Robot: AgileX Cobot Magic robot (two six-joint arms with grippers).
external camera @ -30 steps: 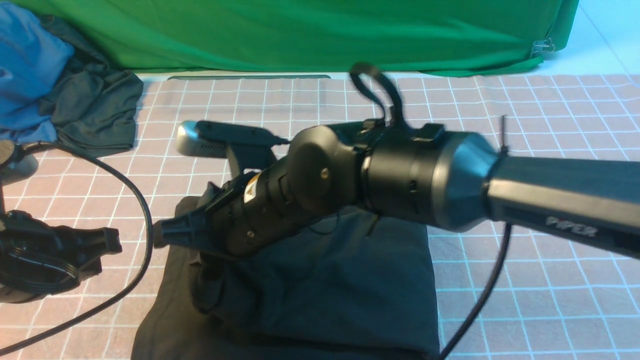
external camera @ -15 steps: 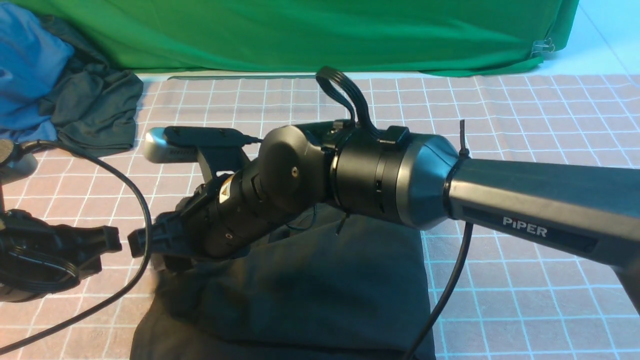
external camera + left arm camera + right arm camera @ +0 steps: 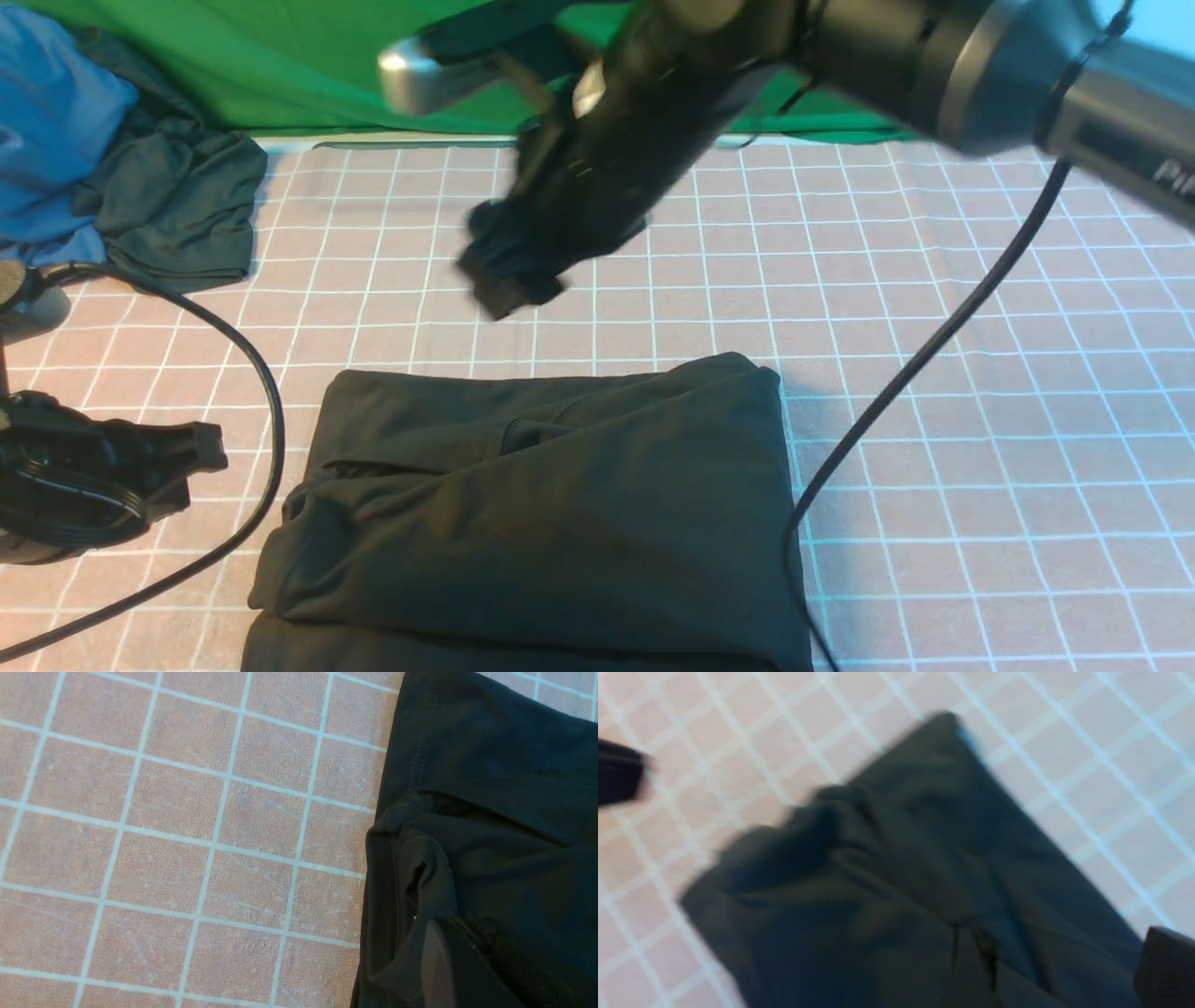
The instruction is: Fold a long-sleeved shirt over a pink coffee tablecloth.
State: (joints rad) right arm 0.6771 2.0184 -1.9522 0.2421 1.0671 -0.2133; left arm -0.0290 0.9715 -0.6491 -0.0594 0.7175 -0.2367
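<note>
The black long-sleeved shirt [image 3: 551, 504] lies folded into a rough rectangle on the pink coffee tablecloth [image 3: 980, 392], near the front edge. Its print and neck label are hidden. My right gripper [image 3: 509, 271] hangs blurred in the air above and behind the shirt. In the right wrist view its two fingers [image 3: 1167, 970] stand far apart with nothing between them, so it is open. My left gripper [image 3: 201, 446] hovers above the table, just left of the shirt. Only one of its fingers [image 3: 439, 961] shows, beside the shirt's hem [image 3: 490, 788].
A dark grey-green garment [image 3: 177, 205] bunched with a blue one [image 3: 47, 121] lies at the back left. Green cloth [image 3: 373, 65] hangs along the back. A black cable [image 3: 252, 392] loops at the left, and another cable [image 3: 896, 401] trails from the right arm past the shirt.
My right arm has risen from the shirt's left edge, up and toward the back. The shirt is let go and lies flat and folded. The left arm has not moved.
</note>
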